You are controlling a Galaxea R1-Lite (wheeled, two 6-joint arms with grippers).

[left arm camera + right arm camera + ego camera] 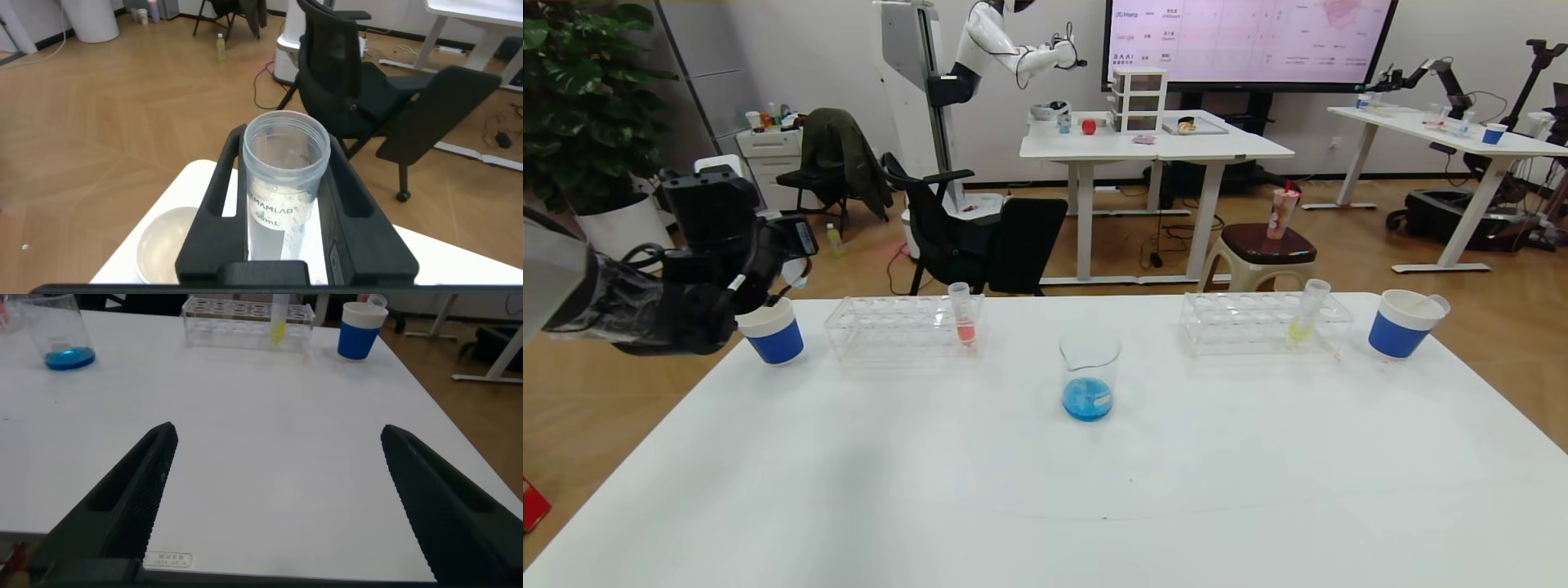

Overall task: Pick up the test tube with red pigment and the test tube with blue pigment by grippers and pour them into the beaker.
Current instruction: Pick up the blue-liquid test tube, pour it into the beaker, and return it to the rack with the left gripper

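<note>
My left gripper (286,200) is shut on the test tube with blue pigment (284,175), a clear tube that now holds only a few blue drops. In the head view this gripper (786,263) hangs at the table's far left, just above a blue-and-white paper cup (772,331). The beaker (1089,376) stands mid-table with blue liquid in its bottom. The test tube with red pigment (964,314) stands upright in the left clear rack (882,327). My right gripper (278,431) is open over bare table near the front edge, with nothing between its fingers.
A second clear rack (1250,322) at the right holds a yellow-liquid tube (1307,314). Another blue-and-white cup (1401,325) stands at the far right. Beyond the table's back edge are a black chair (980,237) and a stool (1270,249).
</note>
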